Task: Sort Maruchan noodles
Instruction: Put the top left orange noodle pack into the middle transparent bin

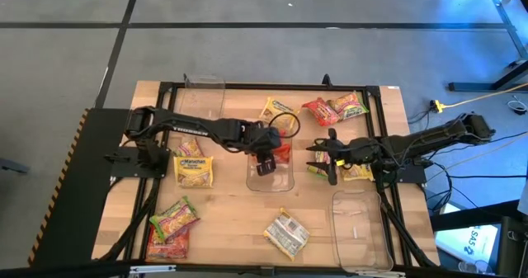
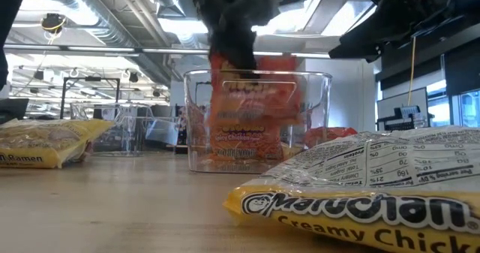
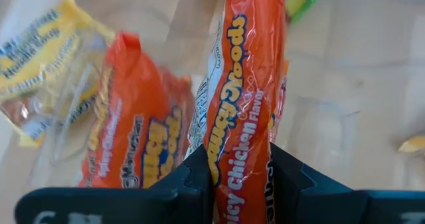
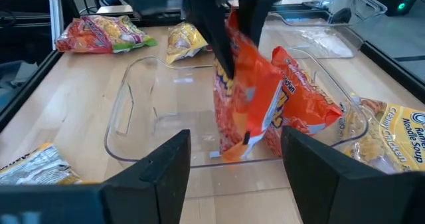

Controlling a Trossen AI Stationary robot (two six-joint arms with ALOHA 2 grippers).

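Observation:
My left gripper (image 1: 264, 166) reaches down into the middle clear tray (image 1: 252, 183), shut on a red Maruchan packet (image 4: 242, 94) that stands on edge. A second red packet (image 4: 302, 104) leans inside the same tray. My right gripper (image 1: 323, 158) is open, level beside the tray's right side, touching nothing. A yellow packet (image 1: 356, 172) lies flat beside it. Other packets lie flat on the table: yellow (image 1: 194, 169), yellow (image 1: 279, 113), red and green (image 1: 334, 106), green and red (image 1: 172, 224), and one face down (image 1: 286, 233). My left gripper pinches the red packet between its two fingers near the upper edge (image 3: 242, 164). The fingers (image 4: 219, 44) come from above, pointing down. The packet hangs upright below them inside the tray. Whether its lower end (image 4: 232, 151) touches the tray floor I cannot tell.
A clear tray (image 1: 359, 224) sits at the near right and another (image 1: 205, 88) at the far left. The table's black frame rails run along its edges. Bare wood shows between the middle tray and the near edge.

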